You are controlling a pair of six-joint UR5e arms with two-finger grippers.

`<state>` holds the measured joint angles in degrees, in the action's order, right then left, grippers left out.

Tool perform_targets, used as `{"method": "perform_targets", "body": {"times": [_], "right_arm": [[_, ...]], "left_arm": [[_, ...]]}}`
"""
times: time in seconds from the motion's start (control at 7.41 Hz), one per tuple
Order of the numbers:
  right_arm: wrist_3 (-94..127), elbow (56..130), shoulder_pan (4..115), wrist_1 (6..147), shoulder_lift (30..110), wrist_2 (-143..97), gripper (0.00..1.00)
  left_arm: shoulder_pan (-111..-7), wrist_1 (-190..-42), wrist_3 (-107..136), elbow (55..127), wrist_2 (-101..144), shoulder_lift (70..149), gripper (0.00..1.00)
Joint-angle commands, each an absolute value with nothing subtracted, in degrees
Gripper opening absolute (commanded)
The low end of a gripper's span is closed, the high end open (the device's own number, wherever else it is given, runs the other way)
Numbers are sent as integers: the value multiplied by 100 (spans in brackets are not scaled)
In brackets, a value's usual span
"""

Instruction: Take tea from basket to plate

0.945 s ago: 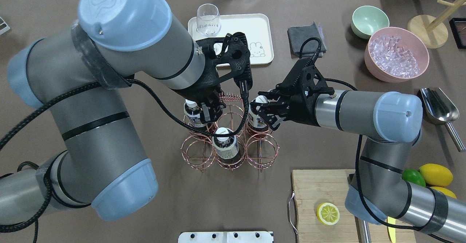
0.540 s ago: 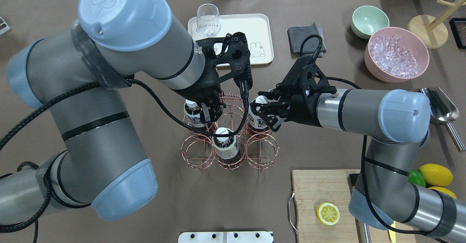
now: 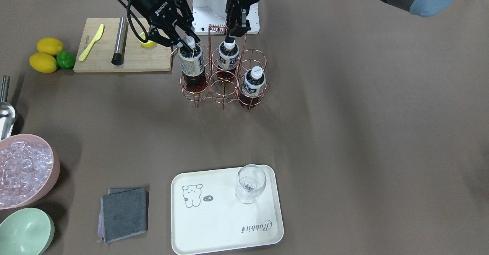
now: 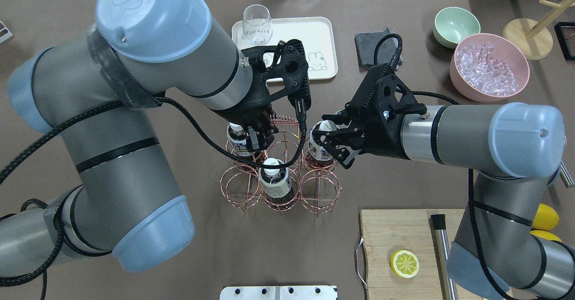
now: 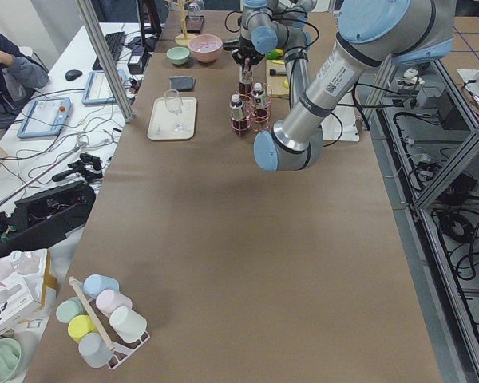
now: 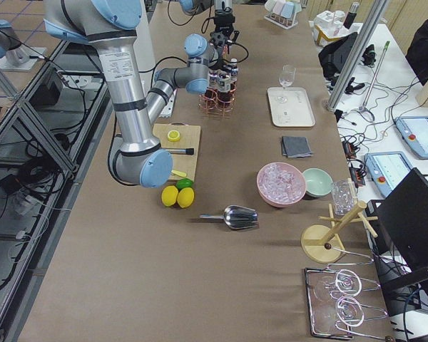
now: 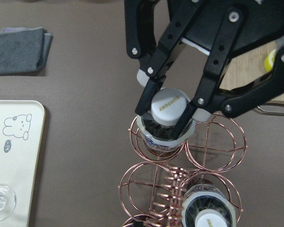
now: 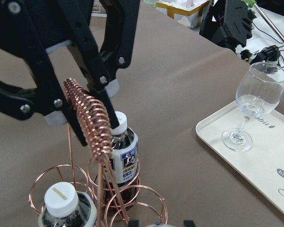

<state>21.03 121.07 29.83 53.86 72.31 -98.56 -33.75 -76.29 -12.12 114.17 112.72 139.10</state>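
My right gripper (image 7: 165, 116) clamped on the neck of the tea (image 3: 192, 62), at a corner of the basket (image 8: 91, 125), my left gripper (image 3: 237, 33) above the basket, grip unclear, plate (image 3: 229, 228) well apart from the basket.

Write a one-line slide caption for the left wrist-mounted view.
Black right gripper clamps the white-capped clear plastic tea bottle in the copper wire basket, cream rectangular bear tray alongside.

Open table (image 3: 344, 133) between basket (image 4: 284, 121) and plate (image 3: 214, 228); wine glass (image 3: 250, 184) blocks one plate corner
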Motion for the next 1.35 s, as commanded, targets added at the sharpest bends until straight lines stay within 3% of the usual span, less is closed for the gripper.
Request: {"method": "perform_targets", "body": {"times": [0.0, 0.27, 1.22], "right_arm": [[1995, 12103, 3006, 5589, 7146, -9844, 0], [2030, 12111, 3050, 5642, 7128, -9852, 0], [2109, 12111, 5165, 6407, 6601, -11977, 0]], "left_arm": [[-3375, -7629, -1213, 11417, 11276, 13913, 0], [-3375, -7629, -1213, 11417, 11276, 13913, 0], [-3375, -7629, -1222, 11417, 11276, 13904, 0]]}}
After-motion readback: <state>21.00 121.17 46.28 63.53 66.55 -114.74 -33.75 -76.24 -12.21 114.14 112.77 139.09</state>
